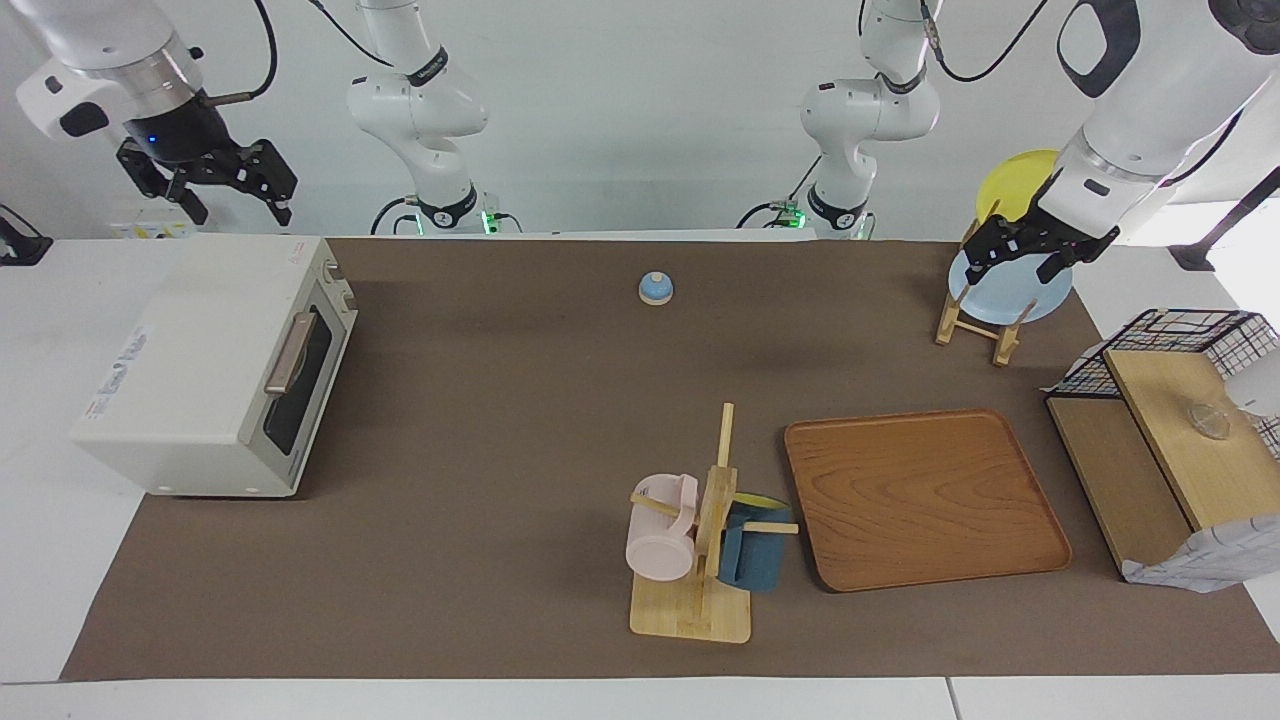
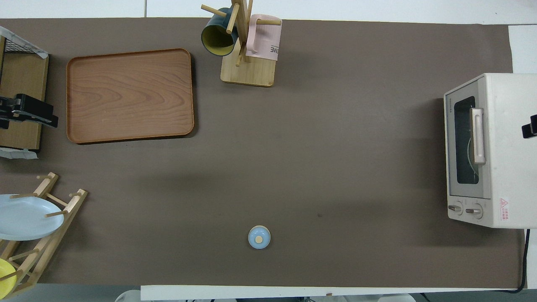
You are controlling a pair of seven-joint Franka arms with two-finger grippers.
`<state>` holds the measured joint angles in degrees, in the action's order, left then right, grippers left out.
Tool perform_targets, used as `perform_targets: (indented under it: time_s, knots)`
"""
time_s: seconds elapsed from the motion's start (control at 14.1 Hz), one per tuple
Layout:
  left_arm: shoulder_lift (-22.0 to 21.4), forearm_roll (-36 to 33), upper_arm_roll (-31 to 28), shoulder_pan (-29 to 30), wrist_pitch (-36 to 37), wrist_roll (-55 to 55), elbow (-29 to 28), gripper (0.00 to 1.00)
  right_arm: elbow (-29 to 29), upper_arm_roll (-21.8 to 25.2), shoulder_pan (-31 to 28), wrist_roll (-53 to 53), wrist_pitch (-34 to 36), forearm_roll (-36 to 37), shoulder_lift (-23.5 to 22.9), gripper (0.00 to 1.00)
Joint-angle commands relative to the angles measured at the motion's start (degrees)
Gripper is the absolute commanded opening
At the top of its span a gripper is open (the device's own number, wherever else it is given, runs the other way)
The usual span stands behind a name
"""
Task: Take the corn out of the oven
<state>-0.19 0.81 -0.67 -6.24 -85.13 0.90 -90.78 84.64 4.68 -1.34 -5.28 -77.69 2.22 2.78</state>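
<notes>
- Facing view: the oven (image 1: 215,365) stands at the right arm's end of the table with its door shut and the tan handle (image 1: 290,352) across the dark glass.
- The corn does not show in this view.
- The right gripper (image 1: 232,197) hangs in the air over the oven's top, about midway between its ends, with its fingers spread and nothing between them.
- The left gripper (image 1: 1020,262) hangs over the shelf at the left arm's end, seen here against the pale blue plate (image 1: 1010,295) and the yellow plate (image 1: 1015,182); I cannot tell how its fingers are set.
- A wooden tray (image 1: 925,495) lies beside a mug stand (image 1: 700,560) bearing a pink mug (image 1: 660,530) and a dark blue mug (image 1: 752,550).
- A small blue knobbed lid (image 1: 655,288) sits mid-table, nearer to the robots than the mug stand.
- Overhead view: the oven (image 2: 488,151) has its door closed, two knobs (image 2: 463,209) at the end nearest the robots; only a faint curve of wire shows through the glass, no corn.
- The right gripper (image 2: 529,128) barely enters over the oven top.
- The left gripper (image 2: 27,111) is over the shelf (image 2: 21,84) beside the tray (image 2: 130,96).
</notes>
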Motion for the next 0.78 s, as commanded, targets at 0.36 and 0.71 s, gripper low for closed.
perform_targets:
  time_s: [0.36, 0.71]
  knots:
    - [-1.21, 0.68, 0.06, 0.62, -0.21, 0.42, -0.98, 1.00, 1.23, -0.11, -0.51, 0.54, -0.71, -0.82, 0.73, 1.00]
    - [-1.13, 0.68, 0.06, 0.97, -0.21, 0.42, -0.98, 1.00, 2.98, -0.20, 0.19, -0.25, -2.10, -0.90, 1.08, 0.69]
